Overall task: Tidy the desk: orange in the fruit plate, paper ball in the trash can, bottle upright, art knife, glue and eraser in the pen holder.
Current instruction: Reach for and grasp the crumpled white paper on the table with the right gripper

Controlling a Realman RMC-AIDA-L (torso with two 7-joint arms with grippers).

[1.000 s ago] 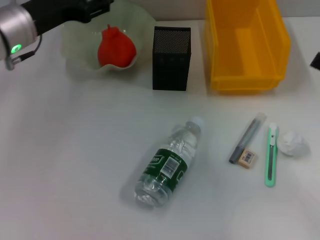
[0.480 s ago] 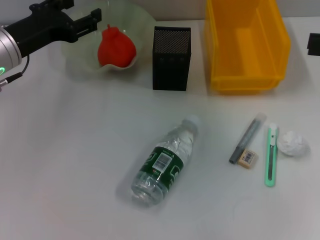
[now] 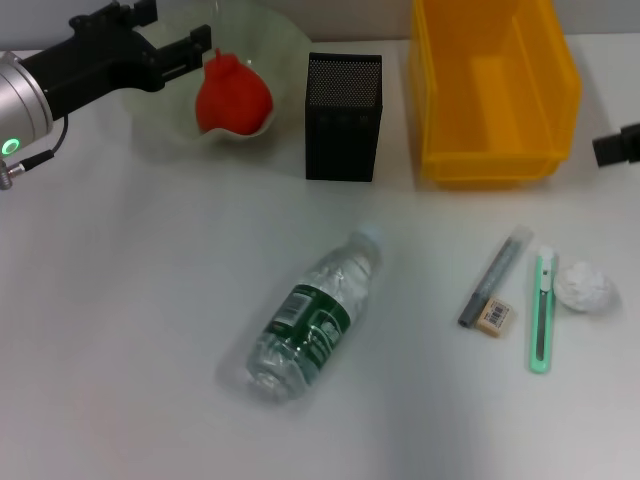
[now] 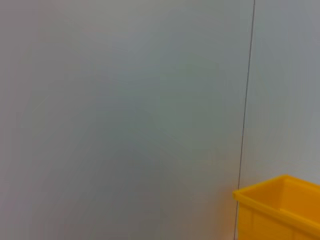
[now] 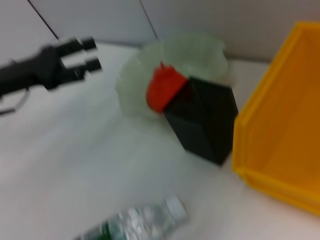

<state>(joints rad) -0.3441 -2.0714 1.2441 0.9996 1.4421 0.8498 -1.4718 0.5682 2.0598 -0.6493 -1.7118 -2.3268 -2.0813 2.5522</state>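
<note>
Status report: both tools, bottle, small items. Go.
Left tool open, beside fruit plate; right tool at right edge. Bottle lying down. Glue, eraser, art knife, paper ball on desk.

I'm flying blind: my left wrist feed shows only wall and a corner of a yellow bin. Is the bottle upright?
Observer: No. The clear plastic bottle with the green label lies on its side on the white table.
Operator: Where is my left pincer?
Observer: The left pincer hangs open over the pale green fruit plate, beside the orange-red fruit.
Operator: And the other arm?
Observer: The right pincer shows at the table's right edge, next to the yellow plastic bin.
</note>
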